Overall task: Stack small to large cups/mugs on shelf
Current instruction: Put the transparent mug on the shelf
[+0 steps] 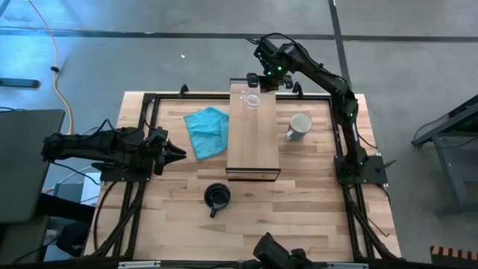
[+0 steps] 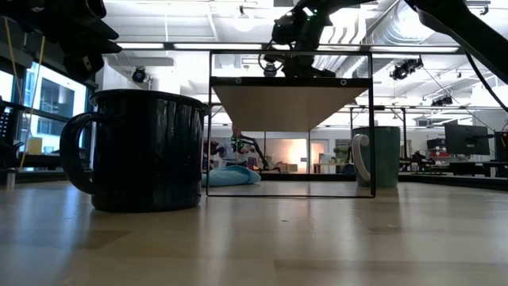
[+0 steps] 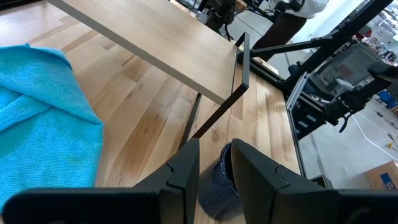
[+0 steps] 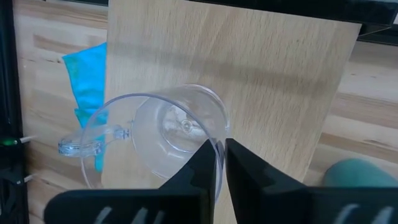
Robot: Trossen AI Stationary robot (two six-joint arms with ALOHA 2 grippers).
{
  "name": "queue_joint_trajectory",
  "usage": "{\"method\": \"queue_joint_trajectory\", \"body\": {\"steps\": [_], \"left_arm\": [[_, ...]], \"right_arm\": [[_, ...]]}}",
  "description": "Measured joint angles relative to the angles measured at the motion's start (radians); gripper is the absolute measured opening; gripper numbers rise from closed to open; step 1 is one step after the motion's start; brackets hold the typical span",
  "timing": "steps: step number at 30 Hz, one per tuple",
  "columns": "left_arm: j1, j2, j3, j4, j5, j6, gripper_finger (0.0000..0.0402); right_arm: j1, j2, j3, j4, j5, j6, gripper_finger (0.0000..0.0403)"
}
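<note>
A small clear glass cup [image 1: 252, 99] with a handle is over the far end of the light-wood shelf [image 1: 254, 142]. My right gripper [image 4: 222, 163] comes from the table's far side and is shut on it. A green mug [image 1: 299, 125] stands on the table right of the shelf. A black mug [image 1: 217, 196] stands near the table's front, before the shelf's open end. My left gripper [image 3: 214, 177] waits at the table's left, open, with nothing between its fingers. My right gripper pinches the glass cup's rim wall [image 4: 219, 138] on the side opposite its handle [image 4: 84, 144], one finger inside the cup and one outside. The fingers slant steeply down from above. The cup's mouth is up; whether its bottom touches the shelf, I cannot tell.
A teal cloth [image 1: 208, 131] lies crumpled on the table left of the shelf. The shelf stands on thin dark legs [image 2: 210, 127], open underneath. Bare wood lies on the shelf's near half [image 1: 254, 153] and around the black mug.
</note>
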Motion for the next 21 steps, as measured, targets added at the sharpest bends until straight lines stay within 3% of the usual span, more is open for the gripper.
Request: {"method": "queue_joint_trajectory", "body": {"steps": [10, 21], "left_arm": [[0.0, 0.0, 0.0, 0.0, 0.0, -0.002, 0.0083], [0.0, 0.0, 0.0, 0.0, 0.0, -0.002, 0.0083]], "right_arm": [[0.001, 0.0, 0.0, 0.0, -0.008, 0.014, 0.006], [0.0, 0.0, 0.0, 0.0, -0.009, 0.014, 0.0062]]}}
